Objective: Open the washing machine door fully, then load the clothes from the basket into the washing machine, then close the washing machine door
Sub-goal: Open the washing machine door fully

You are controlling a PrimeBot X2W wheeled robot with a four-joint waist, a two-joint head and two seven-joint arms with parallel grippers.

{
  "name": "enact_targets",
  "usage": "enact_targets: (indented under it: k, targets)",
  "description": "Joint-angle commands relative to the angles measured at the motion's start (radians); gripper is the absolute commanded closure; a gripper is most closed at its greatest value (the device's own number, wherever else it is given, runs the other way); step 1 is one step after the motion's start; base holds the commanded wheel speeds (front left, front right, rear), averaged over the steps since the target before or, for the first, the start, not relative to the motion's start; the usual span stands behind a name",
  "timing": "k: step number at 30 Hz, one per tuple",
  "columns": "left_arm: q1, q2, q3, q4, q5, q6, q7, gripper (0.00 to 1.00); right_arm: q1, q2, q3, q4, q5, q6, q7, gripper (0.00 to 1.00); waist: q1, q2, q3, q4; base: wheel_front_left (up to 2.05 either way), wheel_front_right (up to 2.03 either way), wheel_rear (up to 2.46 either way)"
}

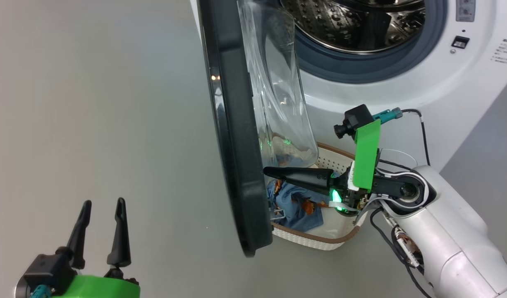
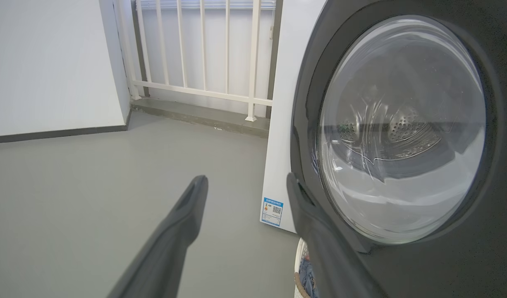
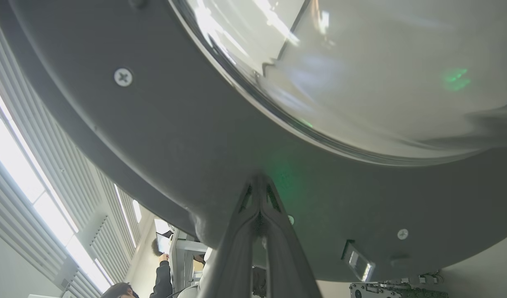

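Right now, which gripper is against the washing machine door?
The right gripper: shut, its tips on the inner face of the washing machine door. The left gripper hangs open over the floor.

One washer [image 1: 402,91], one door [image 1: 233,124], one basket [image 1: 303,242]. Two grippers: left gripper [image 1: 104,201], right gripper [image 1: 266,169]. One heap of clothes [image 1: 295,207], number unclear. One blue sticker [image 2: 272,211].

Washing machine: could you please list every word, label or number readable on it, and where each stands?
On the washing machine, low: blue sticker with a QR code, print too small to read.
On its white front, head view's right edge: printed lines, too blurred to read.
Nothing can be quoted.
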Motion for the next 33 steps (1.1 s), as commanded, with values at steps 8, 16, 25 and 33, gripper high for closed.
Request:
enact_targets:
  k: [8,16,25,33]
  targets:
    - [0.005,0.023,0.03,-0.011,-0.005,-0.003,-0.008,0.0,0.015,0.073,0.009,-0.021,-0.004,0.003,0.007,1.0,0.0,0.0,-0.029,0.046,0.0,0.0,0.0]
    - [0.009,0.026,0.027,-0.007,-0.007,-0.003,-0.008,0.0,0.013,0.102,0.004,-0.001,-0.025,0.003,0.007,1.0,0.0,0.0,-0.035,0.076,0.0,0.0,0.0]
    - [0.01,0.026,0.033,-0.005,-0.008,-0.003,-0.008,0.0,0.012,0.122,-0.007,0.009,-0.041,0.003,0.019,1.0,0.0,0.0,-0.035,0.083,0.0,0.0,0.0]
    - [0.01,0.026,0.036,-0.005,-0.008,-0.003,-0.008,0.0,0.016,0.132,-0.021,0.013,-0.056,0.003,0.028,1.0,0.0,0.0,-0.035,0.072,0.0,0.0,0.0]
